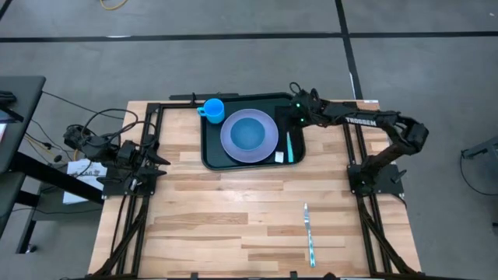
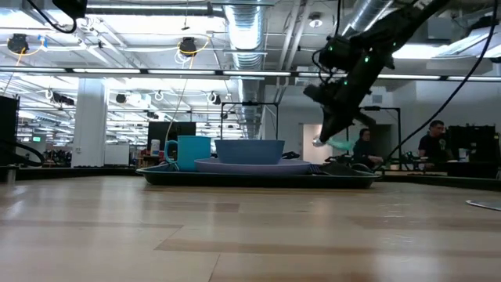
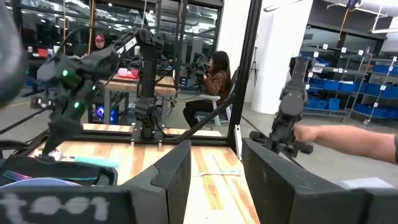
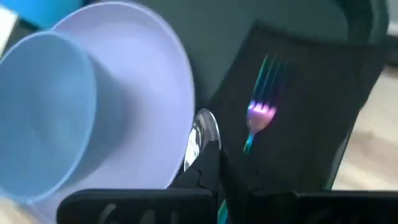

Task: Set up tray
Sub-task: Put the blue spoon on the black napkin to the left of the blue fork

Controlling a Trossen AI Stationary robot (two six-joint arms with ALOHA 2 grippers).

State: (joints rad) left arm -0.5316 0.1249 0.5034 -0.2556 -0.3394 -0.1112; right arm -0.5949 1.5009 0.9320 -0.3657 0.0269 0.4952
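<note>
The dark tray (image 1: 208,144) lies at the table's far middle. On it sit a lavender plate (image 1: 268,144) with a blue bowl (image 1: 249,132), a blue cup (image 1: 213,109) and a flat black rectangle (image 4: 311,93). A fork (image 4: 261,109) with a teal handle (image 1: 289,146) lies on the rectangle. My right gripper (image 1: 298,118) hovers over the tray's far right part, shut on a spoon (image 4: 204,137). My left gripper (image 3: 214,180) waits open at the table's left edge (image 1: 148,159). My right gripper is shut on the spoon just behind its silver bowl (image 4: 205,134), pinched between the two fingertips (image 4: 208,171). The bowl sticks out past the fingertips. The fingers come from above, slanting down. The spoon is lifted clear above the tray, its teal handle (image 2: 342,145) jutting sideways.
Another long utensil (image 1: 309,233) lies on the bare wood near the table's near right part. A small white piece (image 1: 278,156) sits at the plate's near right rim. Black frame rails run along both table sides. People sit and stand in the room beyond.
</note>
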